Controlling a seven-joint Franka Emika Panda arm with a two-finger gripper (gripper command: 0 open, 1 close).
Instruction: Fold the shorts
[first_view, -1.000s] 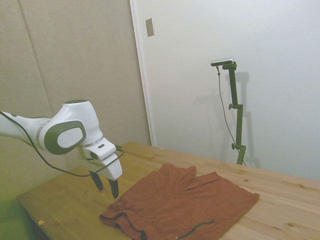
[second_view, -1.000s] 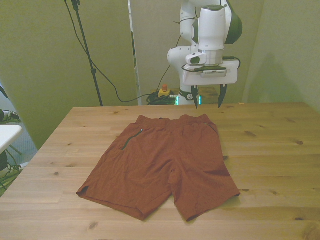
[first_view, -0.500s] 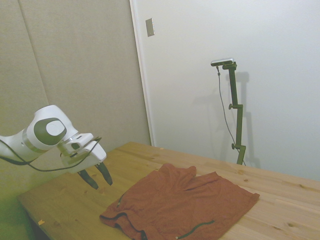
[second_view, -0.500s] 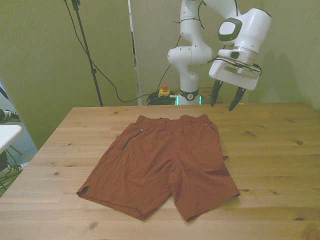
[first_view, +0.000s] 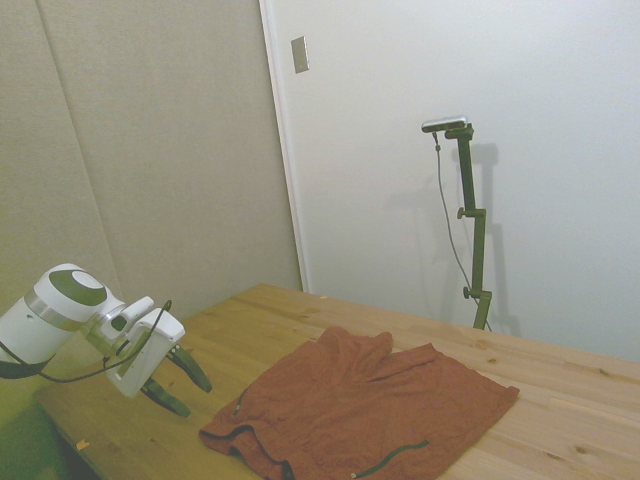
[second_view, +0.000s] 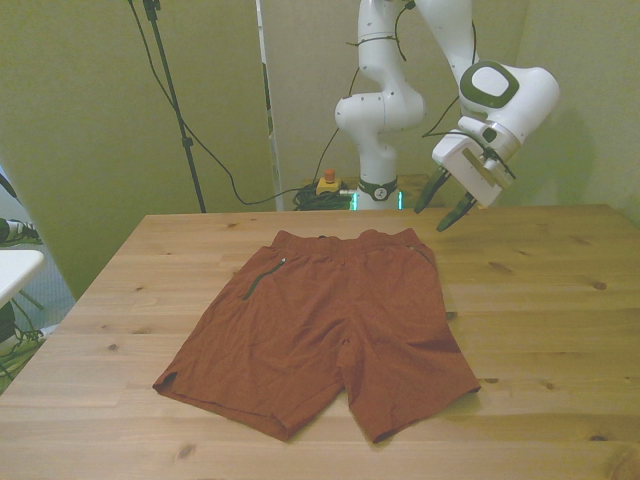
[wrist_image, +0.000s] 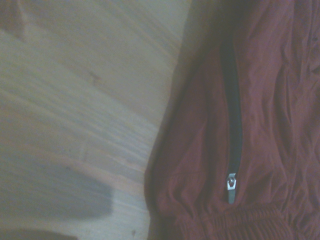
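The rust-red shorts (second_view: 330, 320) lie flat on the wooden table (second_view: 560, 300), waistband toward the far edge and both legs toward the near edge. In the side view the shorts (first_view: 370, 410) look slightly rumpled. My gripper (second_view: 430, 218) hangs tilted in the air just off the waistband corner at the front view's right, open and holding nothing. The side view shows the gripper (first_view: 198, 400) low over the table, beside the cloth's edge and not touching it. Up close, the wrist view shows the shorts (wrist_image: 280, 100), a dark zipped pocket (wrist_image: 232, 115) and bare wood.
Bare table (first_view: 270, 320) surrounds the shorts on all sides. Behind the far edge stand the robot's base (second_view: 378, 150), cables and a small red-buttoned box (second_view: 327, 184). A white object (second_view: 15, 270) pokes in at the front view's left.
The gripper swung from above the waistband toward the front view's right, tilted over and dropped lower. It stayed open. The shorts have not moved.
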